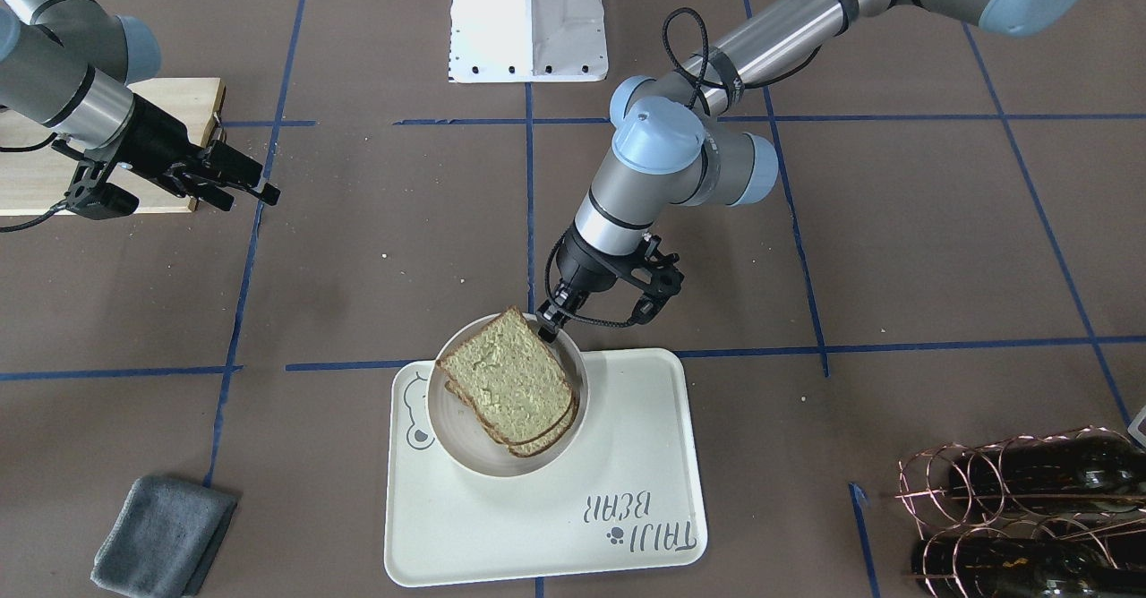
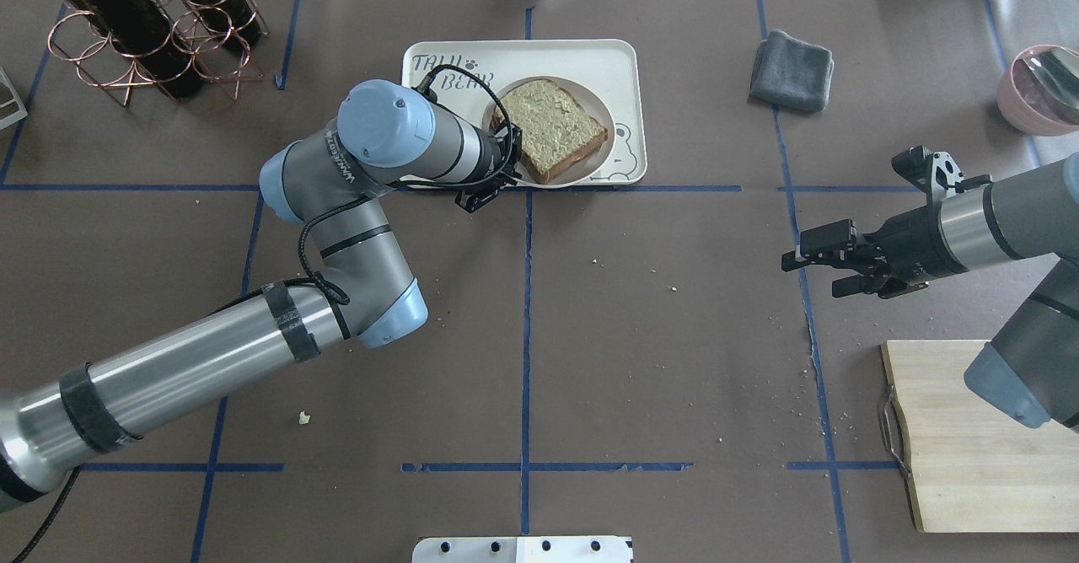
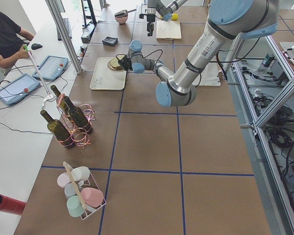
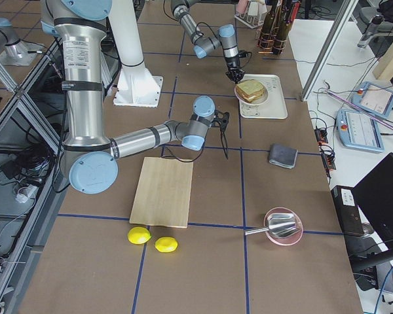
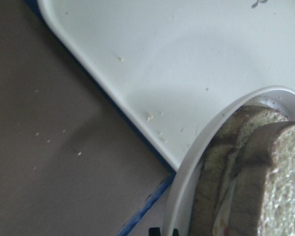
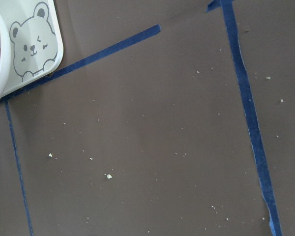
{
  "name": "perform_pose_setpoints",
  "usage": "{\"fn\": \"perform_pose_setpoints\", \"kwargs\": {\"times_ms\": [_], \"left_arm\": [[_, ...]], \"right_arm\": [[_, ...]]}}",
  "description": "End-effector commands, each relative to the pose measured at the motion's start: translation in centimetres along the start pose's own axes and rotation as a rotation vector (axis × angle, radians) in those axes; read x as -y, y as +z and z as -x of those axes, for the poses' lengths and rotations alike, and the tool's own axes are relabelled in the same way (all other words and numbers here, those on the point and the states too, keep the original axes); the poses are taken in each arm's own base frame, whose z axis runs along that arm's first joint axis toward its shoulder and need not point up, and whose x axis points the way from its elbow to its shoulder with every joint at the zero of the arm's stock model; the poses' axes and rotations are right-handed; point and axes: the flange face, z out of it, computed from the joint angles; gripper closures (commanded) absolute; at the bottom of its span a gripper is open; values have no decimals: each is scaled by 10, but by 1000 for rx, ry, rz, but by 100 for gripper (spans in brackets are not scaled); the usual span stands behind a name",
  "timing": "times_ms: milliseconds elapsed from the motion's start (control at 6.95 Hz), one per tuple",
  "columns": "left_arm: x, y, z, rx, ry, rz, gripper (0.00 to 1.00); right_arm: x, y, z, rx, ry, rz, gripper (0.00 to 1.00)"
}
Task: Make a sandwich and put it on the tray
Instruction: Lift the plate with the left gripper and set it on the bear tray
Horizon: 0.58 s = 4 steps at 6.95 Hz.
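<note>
Left gripper (image 1: pixel 548 319): we are reading its jaws as pinching the rim of the white plate (image 1: pixel 448 437), one tip on each side of the lip in the wrist view. It is gripping at roughly the plate's 8 o'clock in the overhead view. Right gripper (image 2: pixel 809 264): fingers are standing apart and carrying nothing.

The sandwich (image 1: pixel 506 379) is lying on that plate, slices stacked but skewed. The plate is sitting over the 4 o'clock part of the tray (image 1: pixel 627 455), with its edge reaching past the tray's lip on the robot's side. We cannot tell whether it is resting or hanging just above.

Risks we are noting:
- A single pinch on one rim is letting the plate tip, and the skewed top slice may slide off.
- If the plate is let go while straddling the tray's lip, it may rock or skid onto the table.
- Pulling the jaws away sideways may drag the plate along.

Left arm: it is reaching in from 7 o'clock of the overhead view toward 12, elbow folded and wrist bending over toward the plate. Right arm: it is hanging at 3 o'clock with its gripper pointing steeply down and leaning toward 9, near the cutting board (image 2: pixel 952 436).
</note>
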Motion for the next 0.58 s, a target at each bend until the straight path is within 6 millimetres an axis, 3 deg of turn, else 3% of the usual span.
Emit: {"fn": "perform_pose_setpoints", "kwargs": {"times_ms": [0,431], "left_arm": [[31,23,-7,-20,-46,-49,100],[41,33,-2,-30,-45,-69,100]], "right_arm": [[0,-1,-2,0,0,-5,0],[0,0,-4,-4,3,-6,0]]}}
